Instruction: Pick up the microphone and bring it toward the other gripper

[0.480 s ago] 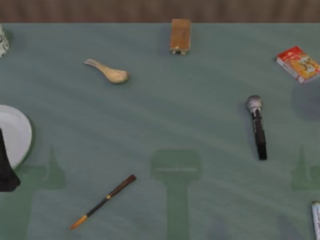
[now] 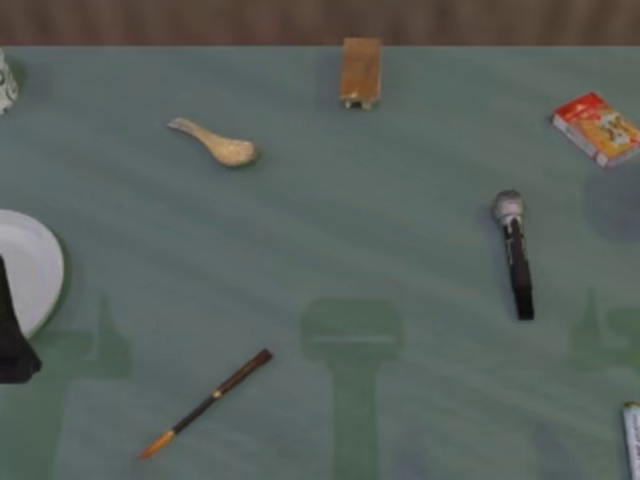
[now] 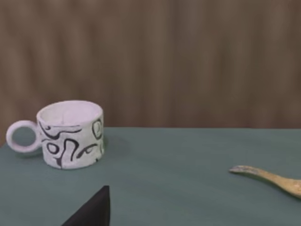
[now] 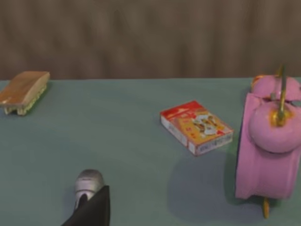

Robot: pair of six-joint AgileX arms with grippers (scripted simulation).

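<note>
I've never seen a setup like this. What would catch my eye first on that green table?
Probably the microphone, lying alone on the table's right side with its silver head pointing toward the far edge. Beyond it near the far right corner sits a bright red card box, and the right wrist view shows a pink alarm clock beside that box. On the left, a white mug with black squiggles stands in the far corner.
</note>
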